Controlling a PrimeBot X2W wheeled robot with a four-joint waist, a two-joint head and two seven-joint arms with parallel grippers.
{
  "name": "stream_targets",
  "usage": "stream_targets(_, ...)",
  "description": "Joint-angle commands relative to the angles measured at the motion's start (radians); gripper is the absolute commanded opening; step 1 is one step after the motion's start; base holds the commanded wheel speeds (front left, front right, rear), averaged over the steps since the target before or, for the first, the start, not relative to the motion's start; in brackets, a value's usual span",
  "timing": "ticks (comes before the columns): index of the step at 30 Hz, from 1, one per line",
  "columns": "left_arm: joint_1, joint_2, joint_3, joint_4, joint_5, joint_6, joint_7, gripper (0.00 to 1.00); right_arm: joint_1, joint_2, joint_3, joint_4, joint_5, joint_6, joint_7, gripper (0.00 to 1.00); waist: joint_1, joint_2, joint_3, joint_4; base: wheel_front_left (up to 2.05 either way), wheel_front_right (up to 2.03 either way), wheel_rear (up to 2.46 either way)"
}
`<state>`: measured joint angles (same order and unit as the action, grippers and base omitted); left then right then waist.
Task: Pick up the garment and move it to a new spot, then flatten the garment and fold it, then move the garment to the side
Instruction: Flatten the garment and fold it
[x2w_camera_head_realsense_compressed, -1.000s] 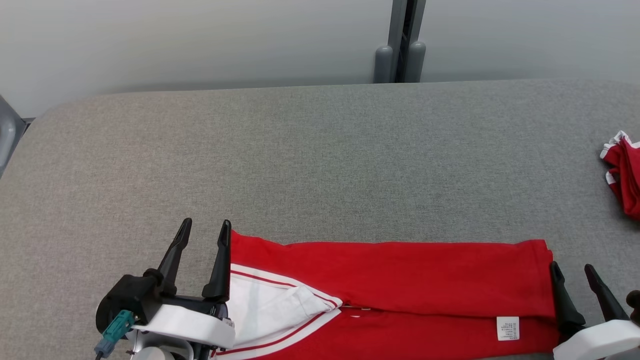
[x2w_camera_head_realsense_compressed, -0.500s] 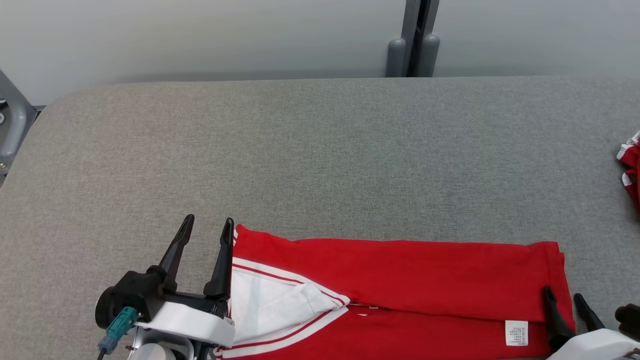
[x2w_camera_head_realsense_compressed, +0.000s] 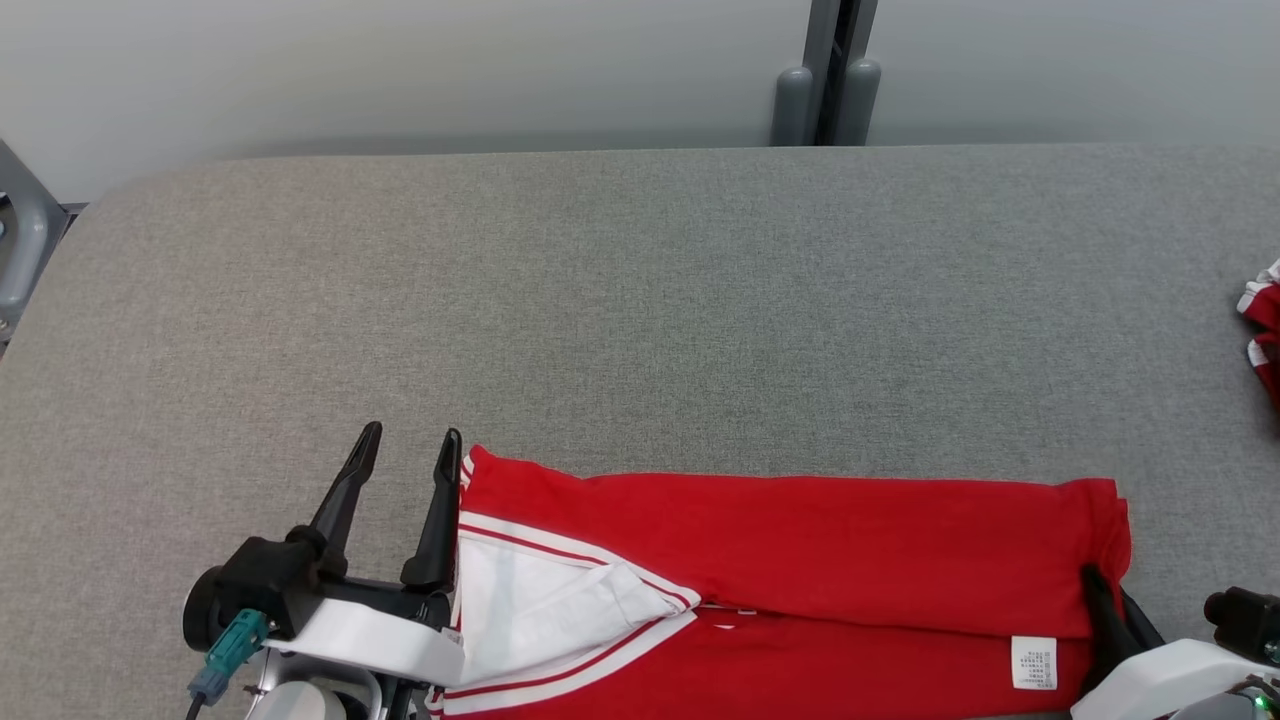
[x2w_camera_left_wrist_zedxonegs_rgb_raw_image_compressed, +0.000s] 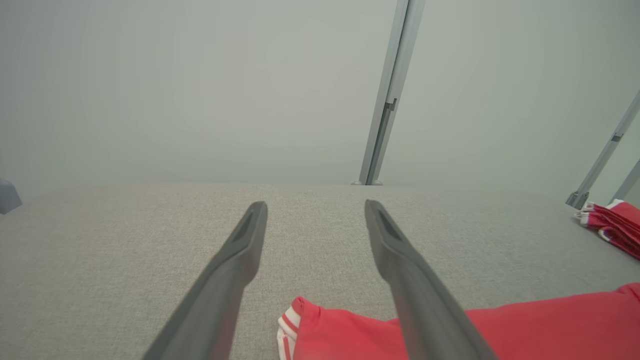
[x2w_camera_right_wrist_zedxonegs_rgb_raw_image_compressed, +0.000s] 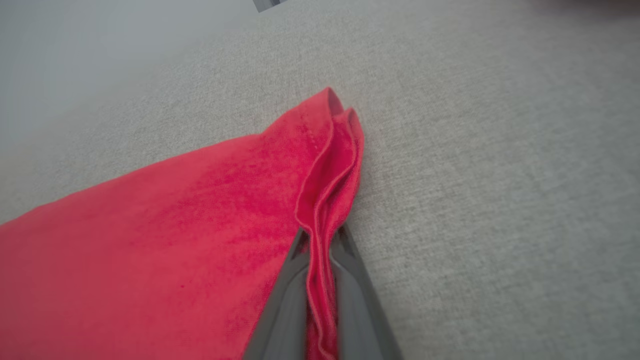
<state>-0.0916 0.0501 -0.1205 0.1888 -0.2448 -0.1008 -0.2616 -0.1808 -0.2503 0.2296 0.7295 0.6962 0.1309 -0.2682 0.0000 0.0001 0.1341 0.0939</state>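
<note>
Both ends matter: the red jersey garment (x2w_camera_head_realsense_compressed: 800, 540) lies lengthwise, left to right, along the grey fabric worktop's (x2w_camera_head_realsense_compressed: 640, 300) near edge. The right gripper (x2w_camera_right_wrist_zedxonegs_rgb_raw_image_compressed: 320, 232) is clenched on its right hem; the left gripper (x2w_camera_head_realsense_compressed: 412, 432), spread wide, sits just beside its left end.

Bright, even, diffuse light, no glare. Head view sharp; the table (x2w_camera_head_realsense_compressed: 640, 300) shows weave clearly, with a soft dim band at the wall (x2w_camera_head_realsense_compressed: 400, 70) foot along its far edge. Faint shadows only. Left wrist view hazy and low contrast; left fingers (x2w_camera_left_wrist_zedxonegs_rgb_raw_image_compressed: 240, 260) soft, post (x2w_camera_left_wrist_zedxonegs_rgb_raw_image_compressed: 387, 100) leaning from wide-angle distortion. Right wrist view: right fingers (x2w_camera_right_wrist_zedxonegs_rgb_raw_image_compressed: 350, 300) blurred up close, garment (x2w_camera_right_wrist_zedxonegs_rgb_raw_image_compressed: 200, 210) fold fairly sharp, far table edge out of focus.
</note>
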Motion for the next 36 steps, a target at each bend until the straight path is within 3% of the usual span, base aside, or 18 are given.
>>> stream_targets(1,-0.017,0.003,0.005,-0.004,0.005,-0.002,-0.004,1.00,-0.007,-0.008,-0.004,0.002,0.006,0.000,0.006,0.00,0.0000,-0.0001,0.001,0.000,0.00,0.00,0.00)
stream_targets(9,-0.023,0.003,-0.001,0.001,-0.012,0.002,-0.004,1.00,-0.026,-0.064,-0.059,-0.010,-0.023,-0.001,0.004,0.00,0.0000,-0.0001,0.004,-0.003,0.00,0.00,0.00)
stream_targets(16,-0.022,0.003,-0.005,0.005,-0.016,0.006,-0.004,1.00,-0.060,-0.150,-0.087,0.042,-0.037,-0.001,0.004,0.00,0.0000,-0.0001,-0.003,-0.007,0.00,0.00,0.00)
stream_targets(23,-0.004,0.003,-0.006,0.009,-0.028,0.012,-0.004,1.00,-0.080,-0.184,-0.028,0.058,0.007,-0.001,0.009,0.00,0.0000,-0.0001,-0.028,-0.019,0.00,0.00,0.00)
stream_targets(31,0.030,0.003,0.005,0.023,-0.062,0.024,-0.004,1.00,-0.054,-0.195,0.127,-0.103,0.117,0.000,0.153,0.00,0.0000,-0.0001,-0.097,-0.079,0.00,0.00,0.00)
stream_targets(36,0.047,0.003,0.014,0.023,-0.076,0.031,-0.004,1.00,-0.039,-0.178,0.150,-0.243,0.214,0.000,0.238,0.00,0.0000,-0.0001,-0.127,-0.104,0.00,0.00,0.00)
